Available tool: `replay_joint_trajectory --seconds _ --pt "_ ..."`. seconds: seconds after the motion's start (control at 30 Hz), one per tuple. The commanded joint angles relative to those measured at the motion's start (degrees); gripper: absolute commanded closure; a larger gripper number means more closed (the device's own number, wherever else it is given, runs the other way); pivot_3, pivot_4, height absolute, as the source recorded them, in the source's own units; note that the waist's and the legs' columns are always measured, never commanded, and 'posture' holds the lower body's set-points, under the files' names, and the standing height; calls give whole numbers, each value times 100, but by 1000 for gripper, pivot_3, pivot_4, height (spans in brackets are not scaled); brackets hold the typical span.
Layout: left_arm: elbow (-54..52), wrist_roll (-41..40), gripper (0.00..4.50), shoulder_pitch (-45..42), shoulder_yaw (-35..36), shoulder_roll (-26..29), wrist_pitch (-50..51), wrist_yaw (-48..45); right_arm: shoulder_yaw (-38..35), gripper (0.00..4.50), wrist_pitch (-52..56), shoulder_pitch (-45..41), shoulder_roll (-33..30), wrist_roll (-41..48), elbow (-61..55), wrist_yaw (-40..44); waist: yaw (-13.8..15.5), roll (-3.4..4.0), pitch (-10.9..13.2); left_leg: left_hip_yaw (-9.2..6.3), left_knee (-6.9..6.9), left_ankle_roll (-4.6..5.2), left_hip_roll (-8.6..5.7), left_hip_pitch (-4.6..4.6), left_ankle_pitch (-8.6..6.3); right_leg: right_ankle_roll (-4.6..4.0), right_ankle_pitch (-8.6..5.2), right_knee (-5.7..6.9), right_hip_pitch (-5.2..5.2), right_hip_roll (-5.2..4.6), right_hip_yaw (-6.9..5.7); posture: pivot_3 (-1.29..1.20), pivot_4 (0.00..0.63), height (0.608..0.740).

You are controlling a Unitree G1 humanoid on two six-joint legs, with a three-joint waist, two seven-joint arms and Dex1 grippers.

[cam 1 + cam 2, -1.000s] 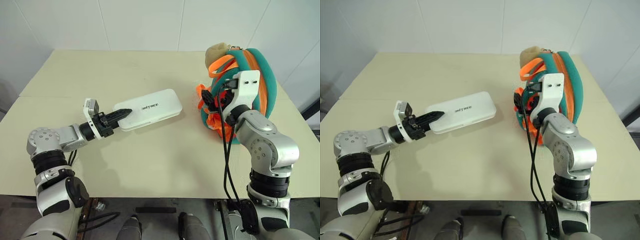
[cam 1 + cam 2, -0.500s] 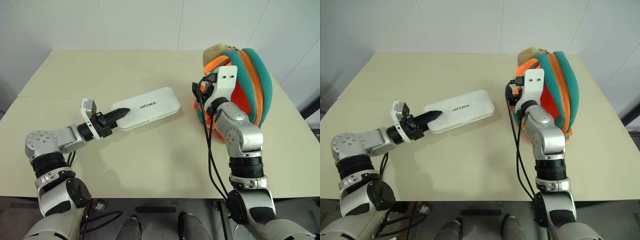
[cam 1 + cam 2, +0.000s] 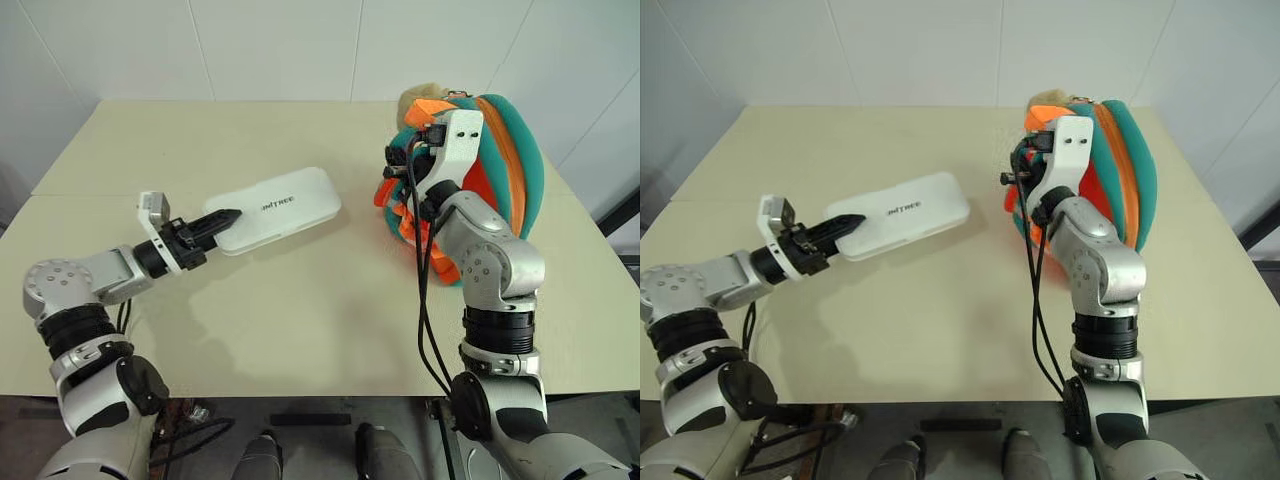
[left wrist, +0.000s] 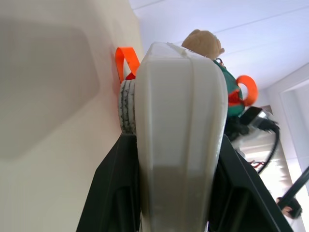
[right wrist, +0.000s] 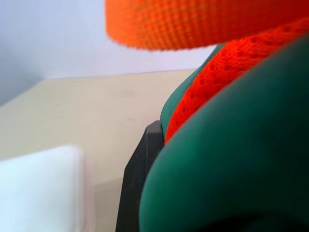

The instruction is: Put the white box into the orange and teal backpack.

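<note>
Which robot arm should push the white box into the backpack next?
The left. Its gripper already clamps the near end of the white box, whose far end aims toward the backpack. The right gripper is busy, pinched on the backpack's edge.

Both head eyes look down over the table (image 3: 300,330) from above. Each wrist camera sits very close: the left behind the white box (image 4: 178,145), the right against the orange and teal backpack (image 5: 231,159).

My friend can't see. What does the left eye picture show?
The left gripper holds one end of the white box over a beige table. The right gripper pinches the orange and teal backpack standing beside it.
</note>
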Motion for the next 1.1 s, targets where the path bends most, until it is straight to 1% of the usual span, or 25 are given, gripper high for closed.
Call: replay_joint_trajectory --seconds 0.03,0.3,0.47,0.57,0.77,0.9,0.97,1.03,1.1 --pt "146 -74 3250 -159 -69 310 -170 -251 71 4500 368 -134 -244 616 -742 555 4 0 0 0 -3 0 0 -1 0 0 0 -1 -1 0 0 0 150 740" --pt "845 65 3250 -428 -348 850 -661 -566 66 4500 1461 -212 -913 1967 -1661 1376 9 0 0 4 -16 1 1 -5 -1 1 -1 -11 -9 0 0 0 150 740" --pt "1281 217 3250 -603 -678 1260 -978 -910 1 4500 1808 -236 -1614 2823 -1974 2089 29 -1 1 7 -17 3 1 -6 -2 2 -2 -15 -9 0 0 0 150 740" --pt "1500 308 3250 -706 -870 1418 -1100 -1119 -51 4500 1856 -170 -1939 3240 -2065 2357 39 -1 1 8 -16 4 1 -7 -3 2 -3 -18 -9 -1 -1 0 150 740" --pt "1884 553 3250 -943 -1304 1646 -1331 -1532 -62 4500 1698 17 -2679 3888 -2236 3324 44 -3 2 9 -14 6 1 -11 -5 5 -4 -20 -9 -1 -1 0 150 740" --pt "2057 690 3250 -1058 -1526 1707 -1441 -1759 -15 4500 1525 63 -2963 4044 -2241 3815 41 -3 2 11 -14 6 1 -11 -5 6 -5 -20 -9 -1 -1 0 150 740" --pt "2104 765 3250 -1114 -1638 1710 -1545 -1903 27 4500 1365 212 -3145 4006 -2250 4283 48 -4 2 10 -12 6 1 -11 -5 6 -5 -19 -9 -1 -1 0 150 740" --pt "2019 862 3250 -1104 -1809 1699 -1729 -2123 208 4500 984 515 -3424 3576 -2245 4886 56 -5 2 11 -11 6 1 -12 -5 7 -6 -20 -8 -1 -1 0 150 740" --pt "1737 947 3250 -971 -1975 1664 -2138 -2431 410 4500 444 814 -3631 3009 -2011 5353 57 -6 2 12 -5 6 1 -14 -7 10 -8 -20 -8 -1 -1 0 150 740"
